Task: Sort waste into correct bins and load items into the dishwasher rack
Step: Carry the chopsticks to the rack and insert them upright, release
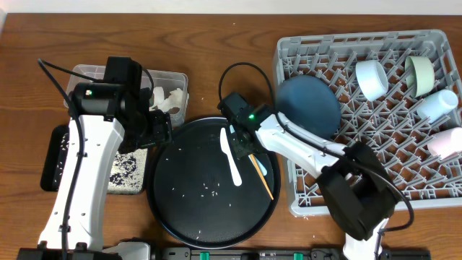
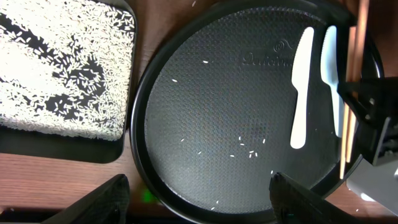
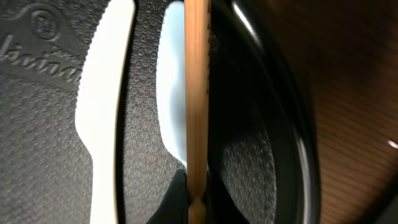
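My right gripper (image 1: 246,147) is shut on the thin wooden chopsticks (image 1: 262,177) at the right side of the large round black tray (image 1: 173,209); the right wrist view shows the fingers (image 3: 196,198) pinching a chopstick (image 3: 198,81). Two white utensils (image 1: 231,156) (image 3: 102,118) lie beside them, with loose rice grains (image 1: 211,189). My left gripper (image 1: 160,131) (image 2: 199,205) is open and empty above the tray's left rim. The flat black tray (image 1: 131,189) (image 2: 68,146) holds rice. The clear tub (image 1: 94,72) holds white napkins (image 1: 170,100). The grey rack (image 1: 310,195) holds the dark-blue dish (image 1: 308,105).
In the rack are also a light-blue bowl (image 1: 372,78), a pale-green bowl (image 1: 421,72), a pale-blue cup (image 1: 438,103) and a pink cup (image 1: 445,142). The right arm (image 1: 310,148) crosses the rack's left wall. Bare wood shows along the back (image 1: 216,43).
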